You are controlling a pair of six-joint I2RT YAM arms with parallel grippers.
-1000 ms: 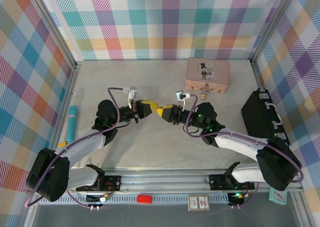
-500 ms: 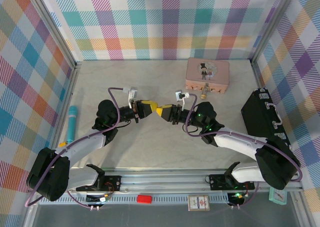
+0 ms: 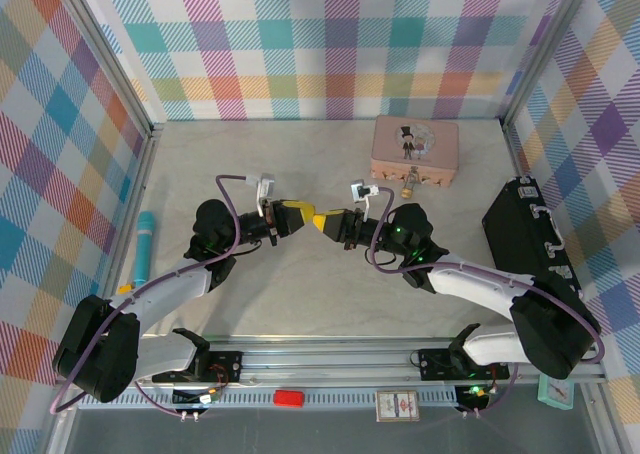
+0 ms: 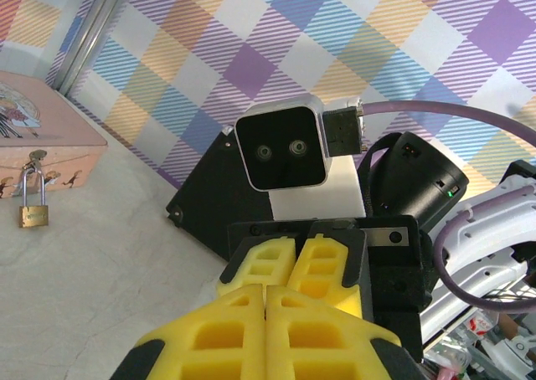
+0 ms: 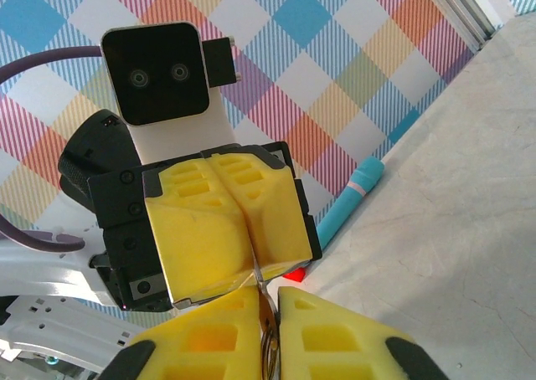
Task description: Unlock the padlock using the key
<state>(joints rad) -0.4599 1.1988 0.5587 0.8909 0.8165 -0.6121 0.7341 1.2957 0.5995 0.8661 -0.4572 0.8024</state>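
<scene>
From above, the right tool (image 3: 323, 220) still meets the closed left tool (image 3: 302, 217) mid-counter, padlock (image 3: 409, 186) by the tin (image 3: 414, 144) at the far edge; left wrist: both tools pressed shut; right wrist: right tool pinches the key (image 5: 265, 345), suggesting a handover

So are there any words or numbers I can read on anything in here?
No text here is clear enough to quote.
pink tin: it has a picture on the lid, but any lettering is too small to read.
padlock: any stamp on its brass body is too blurred to read.
small card on the front rail: the print is too small to read.
</scene>
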